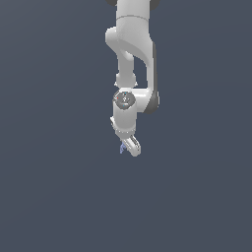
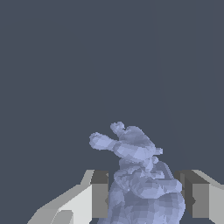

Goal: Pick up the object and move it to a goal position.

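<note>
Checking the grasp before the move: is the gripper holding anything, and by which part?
The gripper has the blue object's wide lower body between its fingers; firm contact cannot be told.

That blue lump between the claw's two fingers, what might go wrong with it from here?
1. The object is lumpy and curved, so the flat fingers may touch only a few bumps, and it might twist or slip out.
2. In the exterior view only a sliver of the object shows beside the claw. It is tiny, so a small slip could lose it.
</note>
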